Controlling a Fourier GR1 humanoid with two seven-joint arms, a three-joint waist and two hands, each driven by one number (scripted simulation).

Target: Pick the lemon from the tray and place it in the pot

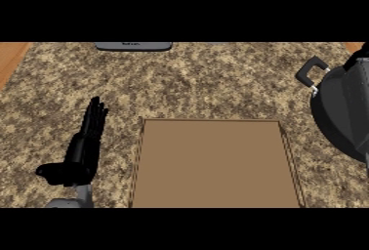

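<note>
A flat brown tray (216, 166) lies on the speckled counter in the lower middle of the head view, and its surface shows nothing on it. No lemon is visible anywhere. A dark grey pot (342, 114) with a black handle (311, 73) stands at the right edge, partly cut off by the frame. My left hand (85, 141) rests open left of the tray, fingers straight and pointing away from me, apart from the tray. My right hand shows partly at the right edge, over the pot.
A grey flat object (134, 46) sits at the counter's far edge, top centre-left. Wooden surface (10, 56) borders the counter at the upper left and upper right corners.
</note>
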